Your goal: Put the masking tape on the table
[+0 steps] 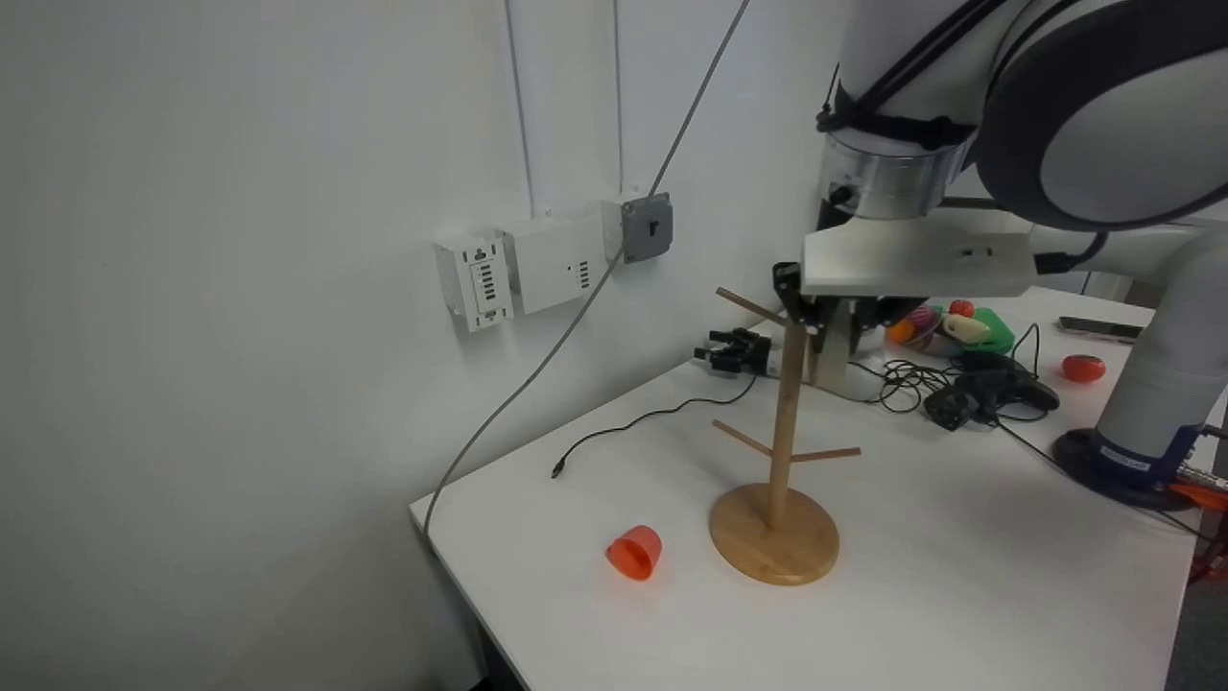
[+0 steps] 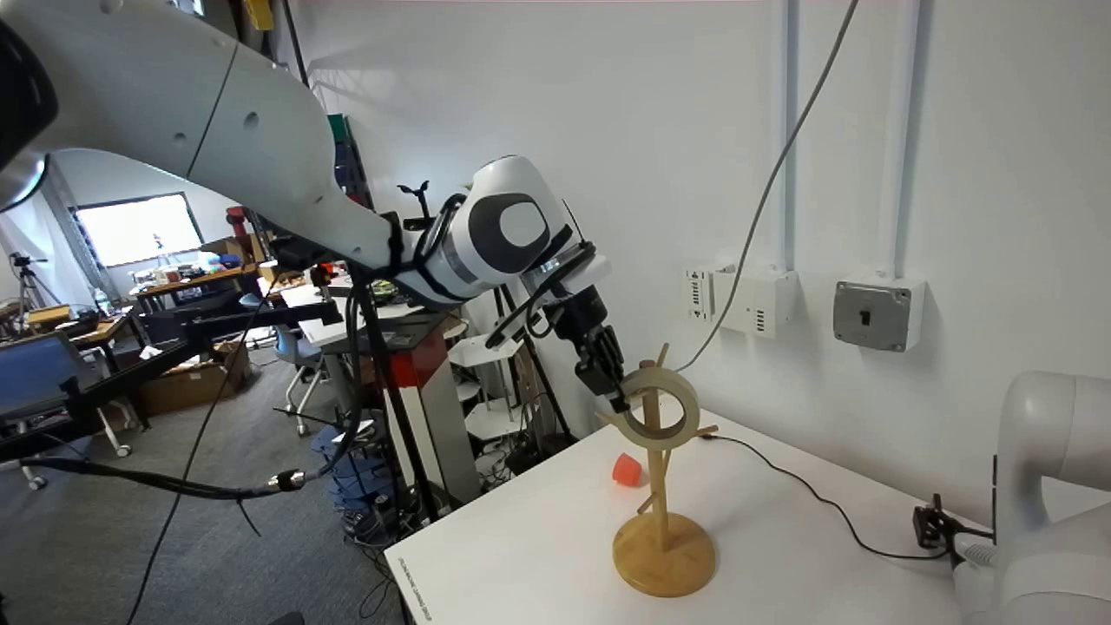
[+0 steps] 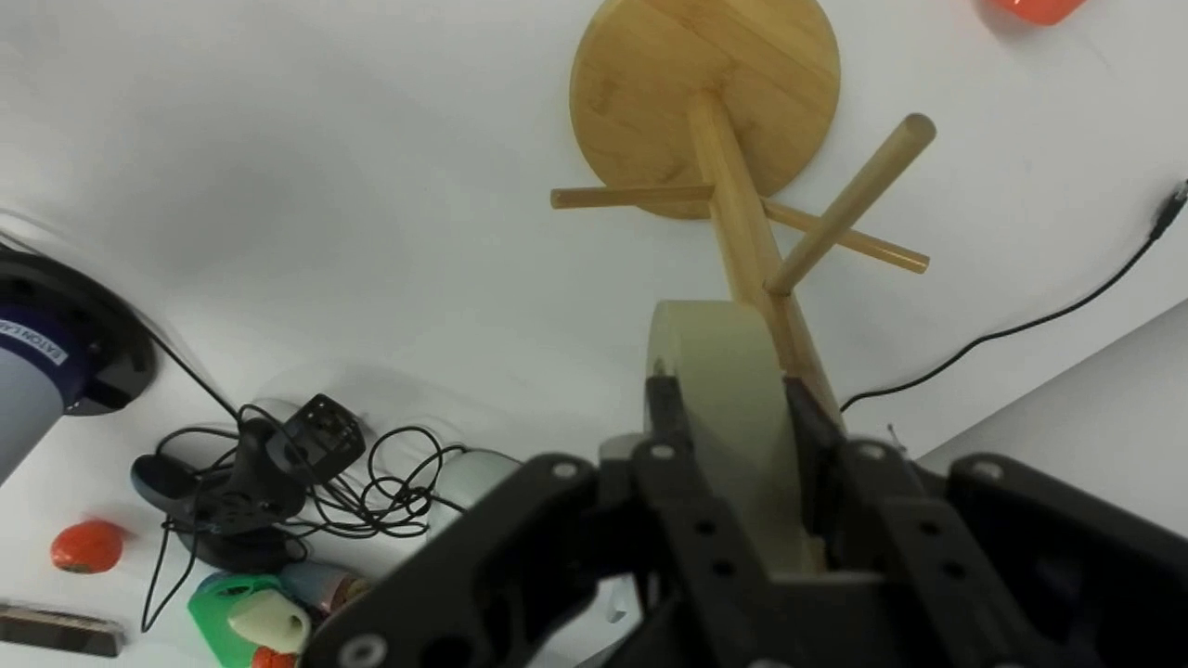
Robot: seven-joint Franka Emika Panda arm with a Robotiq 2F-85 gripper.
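- Between the two black fingers of the Robotiq gripper, in the wrist view, sits a cream-beige flat ring roll of masking tape; the jaws are clenched on its two sides, and its rim juts out past their tips.
- Just ahead and to the right of the jaws in that view rises a light-brown wooden stand with a straight post, thin round pegs and a disc-shaped base.
- Beneath the jaws spreads the plain white flat-topped table; on it a black corded device lies to their left and a thin black cable to their right.
- In an exterior view, a small orange-red cup lies on the table below the jaws, which slant down to the roll's left side. The roll is upright and raised above the table, its wide hole facing the camera with the stand's post showing through; whether a peg passes through the hole, I cannot tell.
- In an exterior view, a rounded red object and a green object lie on the table to the right of the jaws, and a grey switch box is on the white wall to their left. The roll shows edge-on as a pale strip beneath the jaws, just beside the post.
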